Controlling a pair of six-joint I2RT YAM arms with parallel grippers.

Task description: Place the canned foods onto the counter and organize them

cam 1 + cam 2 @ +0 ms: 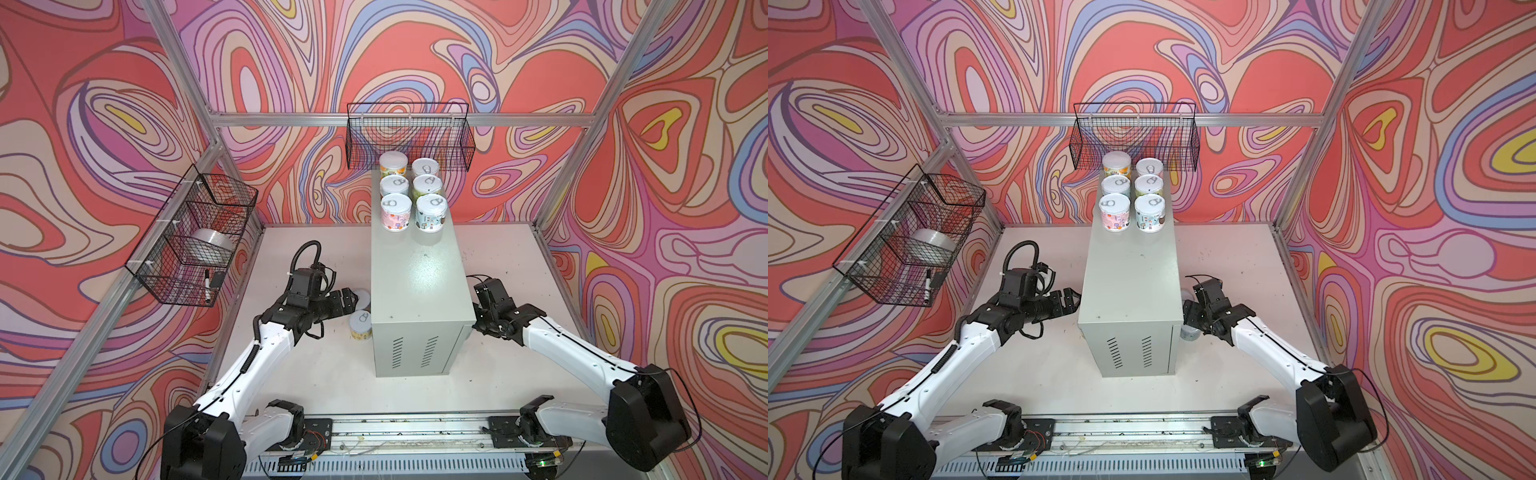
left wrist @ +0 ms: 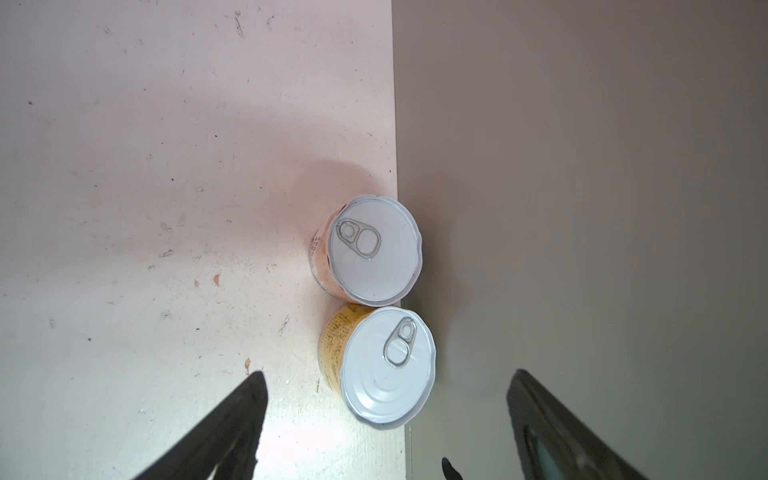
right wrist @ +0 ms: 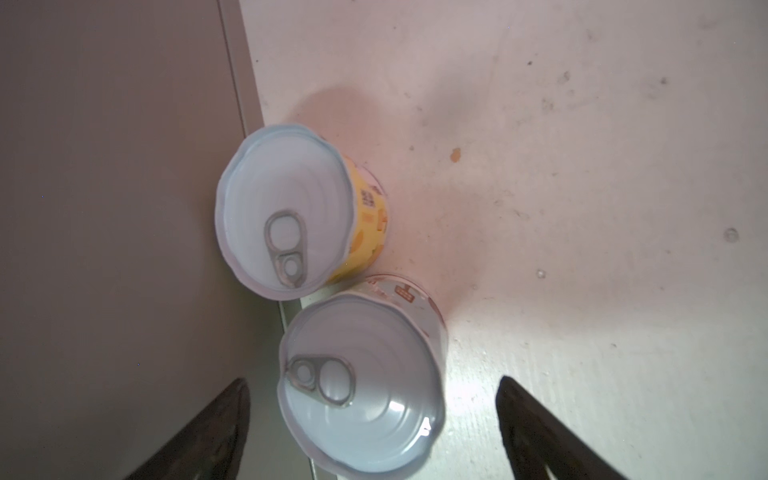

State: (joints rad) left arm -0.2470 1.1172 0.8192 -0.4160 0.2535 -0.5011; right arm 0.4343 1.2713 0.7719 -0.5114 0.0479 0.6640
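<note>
Six cans stand in two rows of three at the far end of your counter, upper middle of both top views. Two more cans stand on the white surface just beside its left side, and two cans just beside its right. The side basket, at left, holds a silver roll and a marker. Your left pincer is apart, gripping nothing. Your right pincer is apart over the nearer can.
</note>
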